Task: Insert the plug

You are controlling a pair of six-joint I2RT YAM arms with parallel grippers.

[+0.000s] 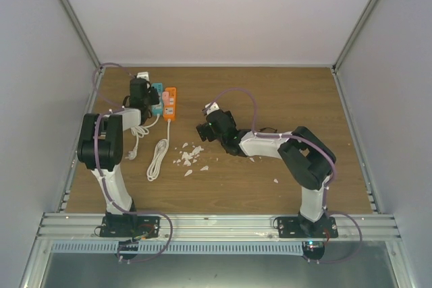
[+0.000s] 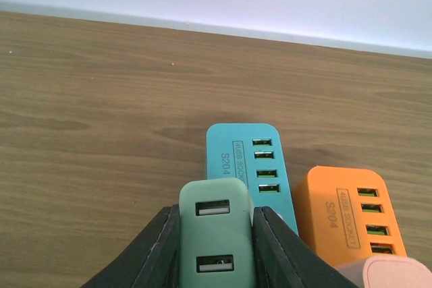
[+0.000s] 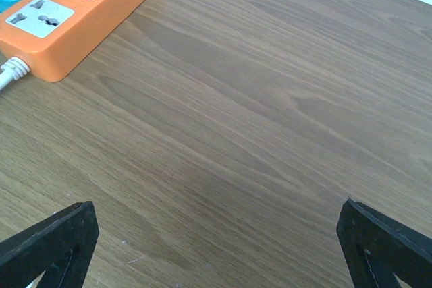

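Top view: the left gripper sits by the blue strip, at the table's ten o'clock.
Left wrist: it is clenched around the green plug, with the blue strip at one o'clock.
Right wrist: the right gripper is released, with the orange strip at eleven o'clock.

2 power strips lie side by side far left, a cable before them.

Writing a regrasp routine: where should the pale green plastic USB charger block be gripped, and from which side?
Pinch the pale green charger block across its two flat, parallel long sides, coming from above the USB-port face as the left fingers do now; its underside is left free.
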